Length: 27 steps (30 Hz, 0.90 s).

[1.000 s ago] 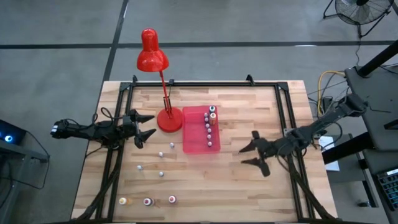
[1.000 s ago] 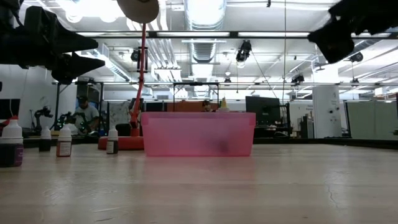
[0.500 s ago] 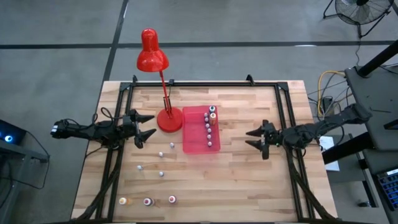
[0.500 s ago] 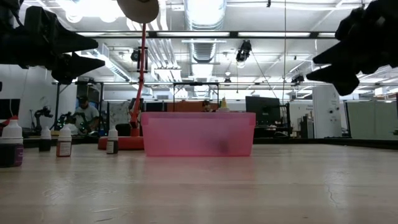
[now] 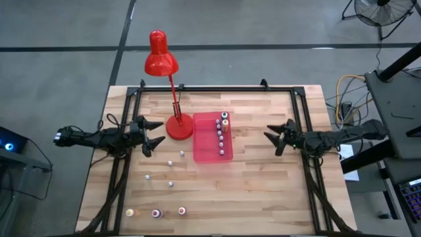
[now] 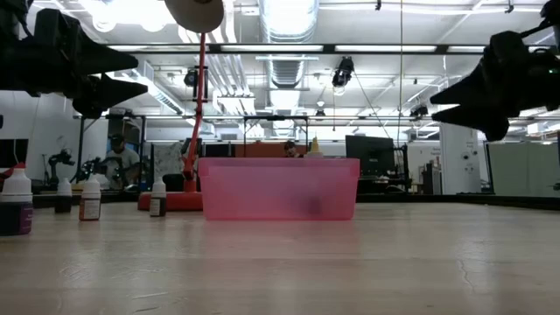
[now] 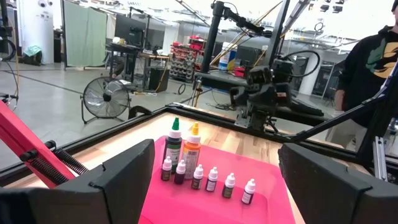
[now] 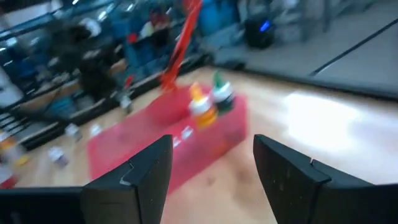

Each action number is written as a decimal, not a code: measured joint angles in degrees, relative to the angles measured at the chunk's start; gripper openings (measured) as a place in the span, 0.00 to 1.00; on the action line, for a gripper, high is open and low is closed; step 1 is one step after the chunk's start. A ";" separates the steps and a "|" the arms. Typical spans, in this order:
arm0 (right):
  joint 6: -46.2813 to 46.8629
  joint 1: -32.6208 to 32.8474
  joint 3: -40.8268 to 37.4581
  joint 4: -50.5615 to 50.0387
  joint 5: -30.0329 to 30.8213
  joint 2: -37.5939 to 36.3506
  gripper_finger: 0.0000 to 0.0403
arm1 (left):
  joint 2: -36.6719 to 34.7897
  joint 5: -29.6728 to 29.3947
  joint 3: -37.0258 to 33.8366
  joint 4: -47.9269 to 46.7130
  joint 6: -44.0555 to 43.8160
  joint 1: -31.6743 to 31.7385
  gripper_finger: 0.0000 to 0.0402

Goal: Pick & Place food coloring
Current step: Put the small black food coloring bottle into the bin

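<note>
Bottles partly sorted into tray; seven left on tabletop. Left claw, right claw: spread, empty.

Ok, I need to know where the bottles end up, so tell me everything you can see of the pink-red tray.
The translucent pink-red rectangular plastic tray sits flat on the wooden table, just right of the red lamp's round base. It has low upright walls and an open top. Inside, a row of small food coloring bottles stands along one long side, two taller ones at the far end. Neither gripper touches it.
</note>
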 joint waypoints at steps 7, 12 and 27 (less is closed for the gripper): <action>-8.22 -1.02 0.00 -0.17 3.60 -8.86 0.53 | 0.02 -0.01 0.00 -0.02 0.02 -0.04 0.78; -11.03 -0.99 0.13 -0.25 4.22 -12.28 0.53 | 0.02 0.01 0.00 -0.02 0.02 -0.04 0.78; -15.05 -1.05 0.07 -0.74 9.38 -8.28 0.53 | 0.02 -0.01 0.00 -0.02 0.02 -0.02 0.78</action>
